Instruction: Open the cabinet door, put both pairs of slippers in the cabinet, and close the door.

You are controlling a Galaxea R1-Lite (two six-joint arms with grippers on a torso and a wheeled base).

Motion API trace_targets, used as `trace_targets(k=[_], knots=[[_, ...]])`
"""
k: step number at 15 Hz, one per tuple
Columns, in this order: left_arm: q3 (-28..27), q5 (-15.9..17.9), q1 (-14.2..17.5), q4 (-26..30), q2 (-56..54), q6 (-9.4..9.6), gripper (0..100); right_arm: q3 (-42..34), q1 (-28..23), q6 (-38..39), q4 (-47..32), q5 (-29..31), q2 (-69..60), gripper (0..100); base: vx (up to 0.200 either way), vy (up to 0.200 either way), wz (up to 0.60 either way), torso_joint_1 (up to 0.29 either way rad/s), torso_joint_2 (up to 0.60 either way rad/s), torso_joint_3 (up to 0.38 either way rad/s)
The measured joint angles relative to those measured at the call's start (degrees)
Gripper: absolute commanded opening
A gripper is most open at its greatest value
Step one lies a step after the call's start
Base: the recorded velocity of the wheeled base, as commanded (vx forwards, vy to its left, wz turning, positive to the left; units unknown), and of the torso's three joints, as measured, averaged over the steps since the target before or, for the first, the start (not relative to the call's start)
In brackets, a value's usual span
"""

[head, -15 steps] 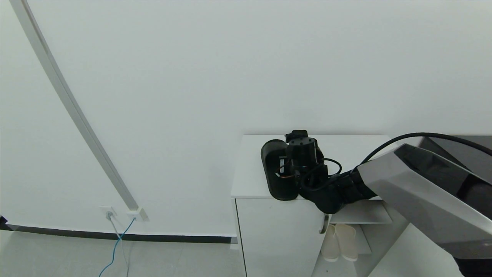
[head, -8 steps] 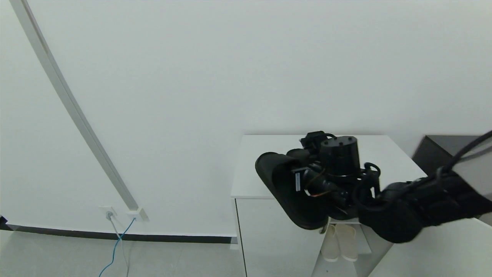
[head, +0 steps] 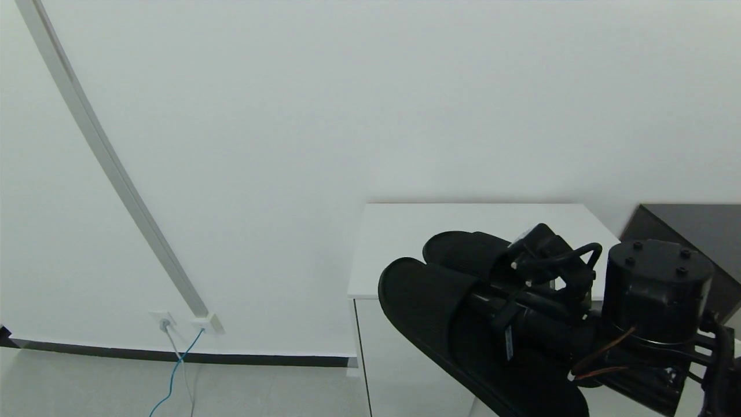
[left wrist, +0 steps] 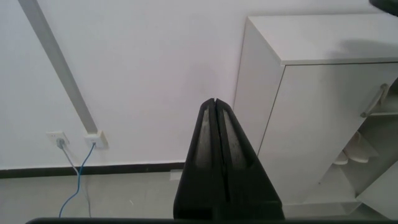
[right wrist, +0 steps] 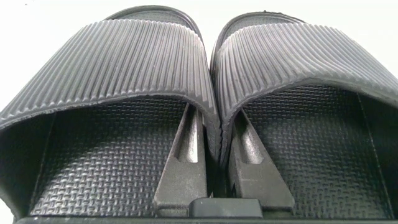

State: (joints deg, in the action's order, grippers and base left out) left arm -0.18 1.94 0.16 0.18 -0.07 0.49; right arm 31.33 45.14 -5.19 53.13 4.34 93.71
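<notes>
Transport is the step in hand, as I judge it: one pair is stowed and the other is on its way. White cabinet (head: 463,243) sits at 4 o'clock in the head view. Its right-hand compartment stands open, and a pale pair of slippers (left wrist: 356,144) lies on a lower shelf inside. Black slippers (head: 440,295) hang side by side in front of the cabinet at 5 o'clock, clear of its top. Right gripper (right wrist: 216,118) has one finger inside each slipper and is clamped on the two adjoining strap edges. Left gripper (left wrist: 216,102) faces the cabinet from well apart, fingers pressed together and empty. Next, the black pair needs lowering and steering into the open compartment, clear of the pale pair.
</notes>
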Motion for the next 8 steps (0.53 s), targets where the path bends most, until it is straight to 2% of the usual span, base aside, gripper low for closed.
trace_targets(k=[2,4,8], knots=[[0.0,0.0,0.0,0.0,0.0,0.0,0,-2.2,0.0,-0.9,4.0,-0.2,1.1,0,0.0,0.0,0.0,0.0,0.0,0.0],[0.0,0.0,0.0,0.0,0.0,-0.05,0,-2.8,-0.1,-0.9,4.2,-0.2,1.8,0,0.0,0.0,0.0,0.0,0.0,0.0],[0.0,0.0,0.0,0.0,0.0,-0.05,0,-3.0,-0.1,-0.9,4.2,-0.1,2.5,0,-0.2,0.0,0.0,0.002,0.0,0.005]])
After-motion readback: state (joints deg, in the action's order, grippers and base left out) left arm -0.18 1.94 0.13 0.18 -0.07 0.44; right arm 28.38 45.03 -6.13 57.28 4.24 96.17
